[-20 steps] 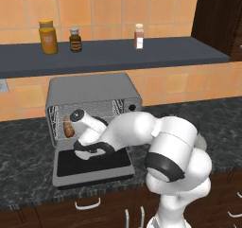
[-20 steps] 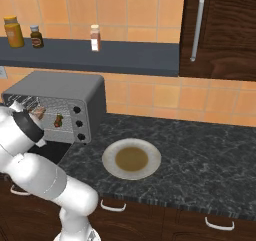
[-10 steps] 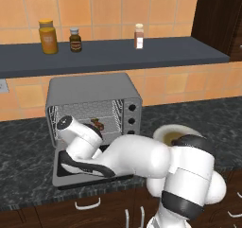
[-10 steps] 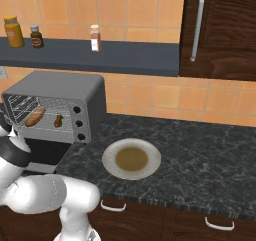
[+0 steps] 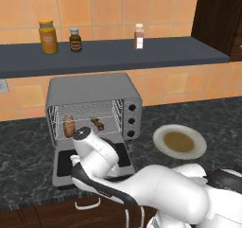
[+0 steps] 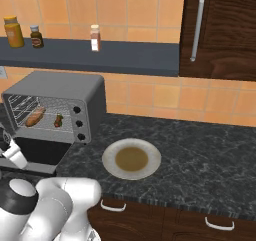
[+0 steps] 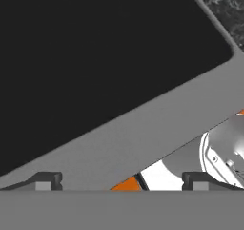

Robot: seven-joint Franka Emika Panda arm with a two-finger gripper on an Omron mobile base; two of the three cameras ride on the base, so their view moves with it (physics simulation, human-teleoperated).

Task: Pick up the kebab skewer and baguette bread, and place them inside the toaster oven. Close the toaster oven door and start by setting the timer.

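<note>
Oven loaded, door down, gripper spread over the door.

The baguette (image 5: 69, 125) and skewer (image 5: 98, 124) lie on the rack inside the oven (image 5: 94, 106), bread to the left (apart from each other). The door (image 5: 64, 165) hangs flat open on the counter (image 6: 200, 155). The gripper (image 7: 121, 181) holds its fingers wide, empty, just above the door's glass and frame. A plate (image 5: 179, 141) sits right of the oven.

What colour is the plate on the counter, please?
The plate is cream with a brownish centre, clearest in the right base view.
</note>
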